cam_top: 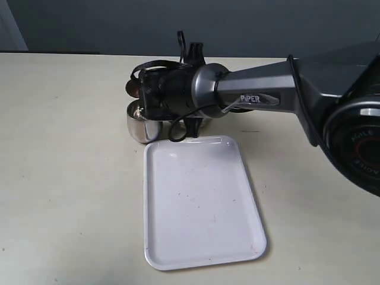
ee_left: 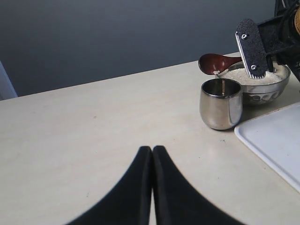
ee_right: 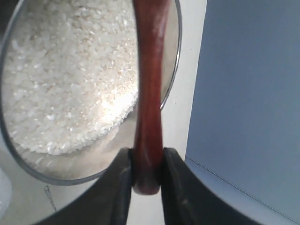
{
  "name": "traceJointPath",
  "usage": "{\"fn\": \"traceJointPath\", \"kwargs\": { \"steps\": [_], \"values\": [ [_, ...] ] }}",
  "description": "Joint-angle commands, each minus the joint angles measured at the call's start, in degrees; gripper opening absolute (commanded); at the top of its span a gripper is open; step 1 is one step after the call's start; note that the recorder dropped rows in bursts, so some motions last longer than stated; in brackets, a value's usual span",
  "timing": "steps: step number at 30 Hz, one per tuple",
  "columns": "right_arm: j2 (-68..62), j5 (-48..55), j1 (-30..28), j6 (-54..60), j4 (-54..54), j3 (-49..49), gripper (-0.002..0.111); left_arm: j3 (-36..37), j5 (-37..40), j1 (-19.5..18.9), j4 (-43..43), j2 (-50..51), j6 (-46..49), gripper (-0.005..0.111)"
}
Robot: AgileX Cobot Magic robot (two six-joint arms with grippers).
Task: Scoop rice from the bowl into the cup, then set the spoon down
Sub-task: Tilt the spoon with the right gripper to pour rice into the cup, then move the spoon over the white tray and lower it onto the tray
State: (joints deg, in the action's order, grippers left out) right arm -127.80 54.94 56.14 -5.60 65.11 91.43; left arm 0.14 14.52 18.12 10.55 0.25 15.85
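Note:
My right gripper [ee_right: 148,161] is shut on the end of the reddish-brown wooden spoon [ee_right: 149,89], whose handle runs over the steel bowl [ee_right: 44,174] full of white rice [ee_right: 65,79]. In the left wrist view the spoon's oval end [ee_left: 216,63] hangs just above the far rim of the steel cup [ee_left: 221,103], beside the bowl [ee_left: 265,92]; a few grains cling to it. In the exterior view the right gripper [cam_top: 149,95] hides the bowl, and the cup [cam_top: 140,123] stands below it. My left gripper [ee_left: 153,150] is shut and empty above bare table, well short of the cup.
A white rectangular tray [cam_top: 202,202] lies on the beige table just in front of the cup and bowl; its corner [ee_left: 276,138] shows in the left wrist view. The right arm [cam_top: 267,89] stretches across from the right. A dark wall stands behind the table.

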Motion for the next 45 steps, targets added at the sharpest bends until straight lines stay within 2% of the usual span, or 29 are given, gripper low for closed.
{"fn": "traceJointPath", "kwargs": {
  "steps": [1,10,17,25,30,39,45],
  "values": [
    [0.3,1.2,0.0,-0.6,0.8,-0.4,-0.001,-0.1,-0.8,0.3,-0.1,-0.2,-0.3,0.001],
    [0.3,1.9,1.2,-3.2,3.0,-0.5,-0.001,-0.1,-0.8,0.3,-0.1,-0.2,-0.3,0.001],
    [0.3,1.9,1.6,-7.9,9.6,-6.6,-0.001,-0.1,-0.8,0.3,-0.1,-0.2,-0.3,0.001],
    [2.0,1.2,2.0,-10.0,9.2,-6.8,-0.001,-0.1,-0.8,0.3,-0.1,-0.2,-0.3,0.001],
    [7.2,2.6,1.7,-9.1,-2.1,-6.8,-0.001,-0.1,-0.8,0.3,-0.1,-0.2,-0.3,0.001],
    [18.7,12.2,-0.9,6.0,-42.0,-6.8,-0.001,-0.1,-0.8,0.3,-0.1,-0.2,-0.3,0.001],
    [18.3,15.0,-4.0,12.1,-54.9,-8.8,-0.001,-0.1,-0.8,0.3,-0.1,-0.2,-0.3,0.001]
  ]
}}
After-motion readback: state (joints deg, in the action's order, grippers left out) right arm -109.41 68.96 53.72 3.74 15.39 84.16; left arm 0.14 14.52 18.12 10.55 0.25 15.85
